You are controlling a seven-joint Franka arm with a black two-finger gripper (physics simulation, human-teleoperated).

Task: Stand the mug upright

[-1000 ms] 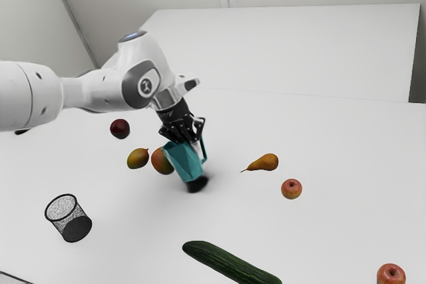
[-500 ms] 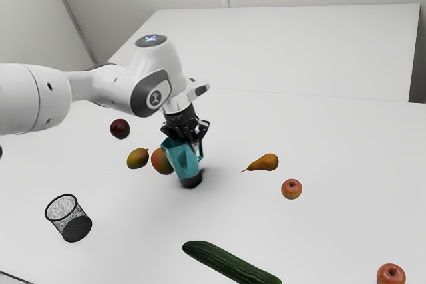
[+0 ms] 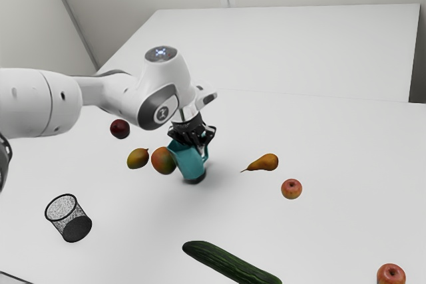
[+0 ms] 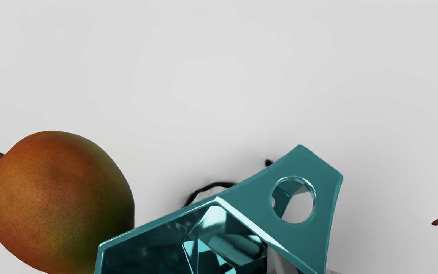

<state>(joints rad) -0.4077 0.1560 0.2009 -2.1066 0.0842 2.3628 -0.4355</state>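
The arm (image 3: 112, 94) comes in nearly level from the exterior view's left, then bends at the wrist, the hand (image 3: 187, 124) pointing steeply down with a slight slant toward that view's right. The jaws are clamped on the mug (image 3: 190, 159) near its handle. The mug leans, mouth toward the exterior view's left, just beside a mango (image 3: 162, 161)

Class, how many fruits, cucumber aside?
6 in the exterior view: dark red one below the arm, yellowish one and mango left of the mug, pear, two apples to its right. The arm may hide more.
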